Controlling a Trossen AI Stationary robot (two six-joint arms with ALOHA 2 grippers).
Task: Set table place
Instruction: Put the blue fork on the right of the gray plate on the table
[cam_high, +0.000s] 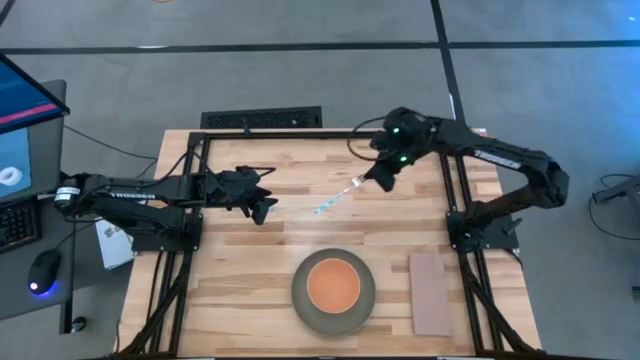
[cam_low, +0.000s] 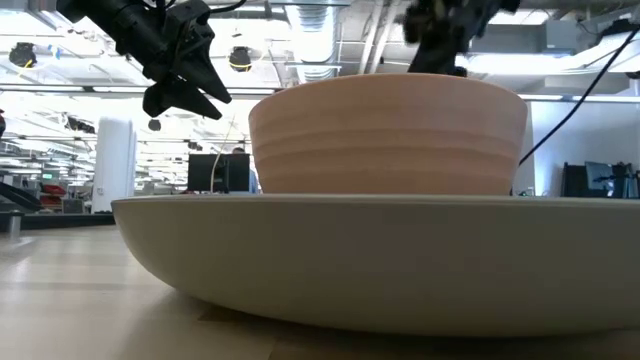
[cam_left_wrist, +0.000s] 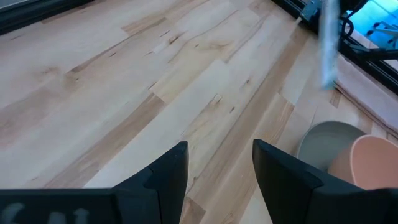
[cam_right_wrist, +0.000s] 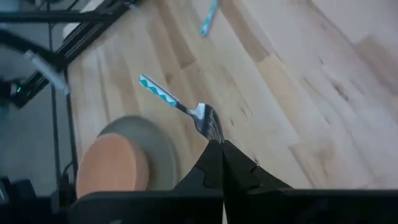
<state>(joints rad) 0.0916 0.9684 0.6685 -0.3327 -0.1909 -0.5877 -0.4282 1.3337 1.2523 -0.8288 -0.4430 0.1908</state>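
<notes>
The blue-handled fork (cam_high: 338, 197) is in my right gripper (cam_high: 380, 180), which is shut on it over the far middle of the table (cam_high: 240, 270). My left gripper (cam_high: 262, 207) is open and hovers above bare wood left of the fork, touching nothing. The small orange bowl (cam_high: 333, 284) stands inside the grey-green plate (cam_high: 300, 296) near the near edge. The pale pinkish napkin (cam_high: 430, 293) lies flat to the plate's right. I see a fork. The low view shows both grippers high above the plate (cam_low: 350, 260) and bowl (cam_low: 390, 135). My right gripper (cam_right_wrist: 221, 148) pinches the fork's silver tined end (cam_right_wrist: 208, 123) between its two fingertips. The blue patterned handle (cam_right_wrist: 155, 89) sticks out beyond the fingers toward the left arm. The fork looks lifted clear of the wood.
A black metal frame (cam_high: 195, 180) edges the table on the left, right and far sides. Bare wood lies between the two grippers and the plate. A small blue streak (cam_right_wrist: 208, 18) shows at the edge of the right wrist view; I cannot tell what it is.
</notes>
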